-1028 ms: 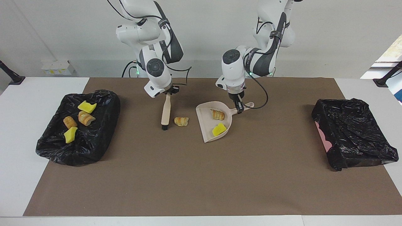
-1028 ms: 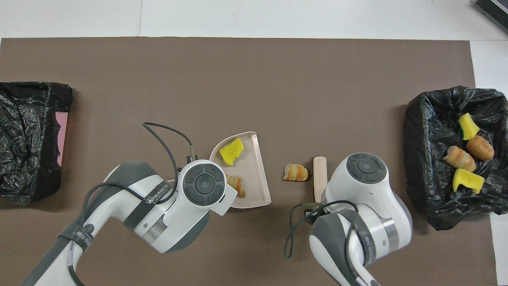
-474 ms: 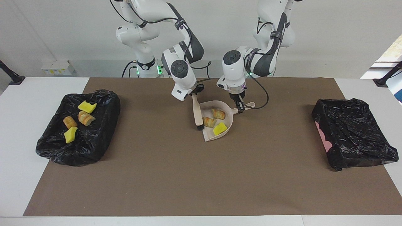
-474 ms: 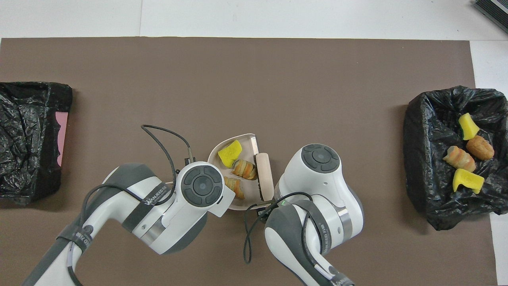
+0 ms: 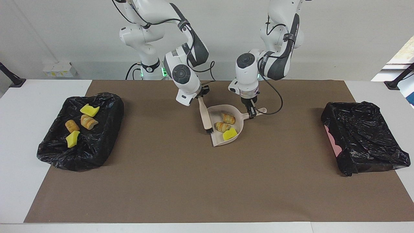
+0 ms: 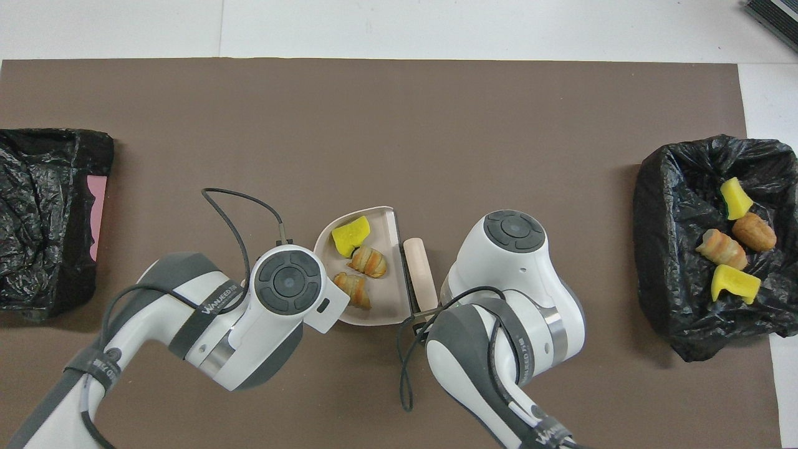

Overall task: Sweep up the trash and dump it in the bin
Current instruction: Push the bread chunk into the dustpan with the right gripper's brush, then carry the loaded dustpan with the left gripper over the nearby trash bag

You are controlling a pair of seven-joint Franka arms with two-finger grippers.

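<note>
The beige dustpan (image 5: 224, 127) sits near the middle of the brown mat (image 5: 207, 181) on the worktop (image 5: 19, 106), and 3 pieces of the trash (image 5: 226, 124) lie inside it: a bright yellow sponge chunk (image 5: 230, 134) at the part of the dustpan farthest from the robots, and 2 tan, orange-striped bread-like rolls (image 6: 360, 275) nearer to the robots than the chunk. The left end effector (image 5: 251, 112) is clamped on the dustpan's handle, at the edge of the pan toward the left arm's end of the worktop. The right end effector (image 5: 200, 94) grips the pale wooden handle of a brush (image 5: 205, 115), whose dark bristled tip rests at the dustpan's open mouth, on the side toward the right arm's end of the worktop.

Well apart from the dustpan, toward the right arm's end, a bin lined with a black bag (image 5: 81, 136) holds 4 more lumps: 2 yellow sponge chunks, 1 orange-brown piece and 1 striped roll. Well apart from the dustpan toward the left arm's end, a second black-bagged bin (image 5: 364, 137) shows a strip of pink at its edge.
</note>
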